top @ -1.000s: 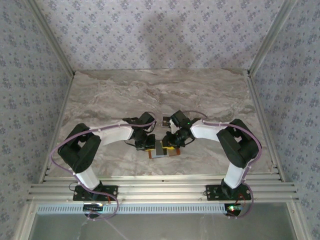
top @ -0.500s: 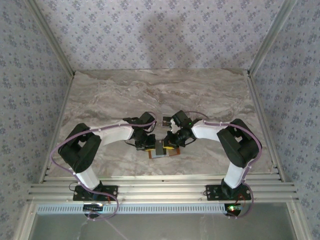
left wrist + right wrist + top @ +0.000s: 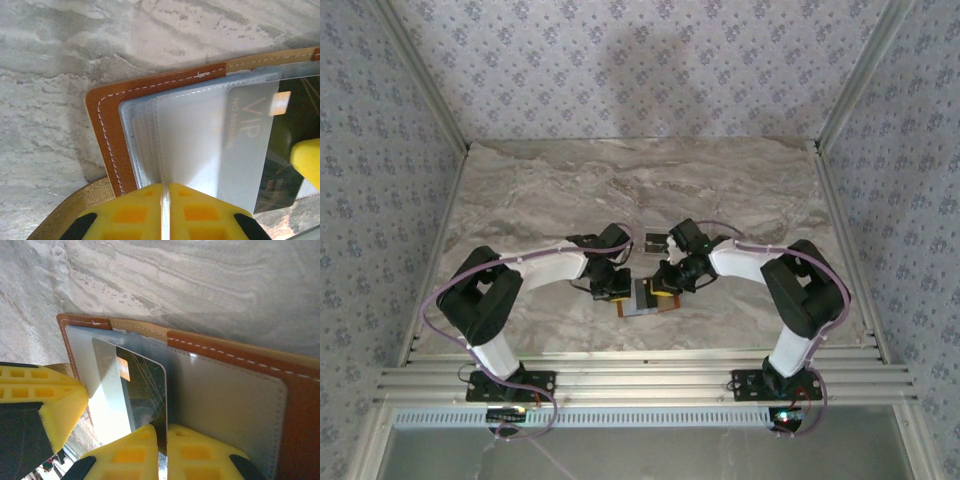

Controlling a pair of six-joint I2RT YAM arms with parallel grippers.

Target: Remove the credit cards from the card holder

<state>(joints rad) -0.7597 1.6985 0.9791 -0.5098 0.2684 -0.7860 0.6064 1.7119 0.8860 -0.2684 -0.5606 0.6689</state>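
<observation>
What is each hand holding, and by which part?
Right hand pinches a card by its exposed edge, over the open wallet. Left hand looks shut on the edge of the wallet's inner sleeve.

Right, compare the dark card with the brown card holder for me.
The dark card is glossy black with a gold-coloured chip; the card holder is stitched brown leather with grey-blue panels. The card is clearly smaller than the holder. The right gripper pinches the card's edge, while the left gripper pinches one of the holder's inner panels. Both are flat rectangles with rounded corners.
</observation>
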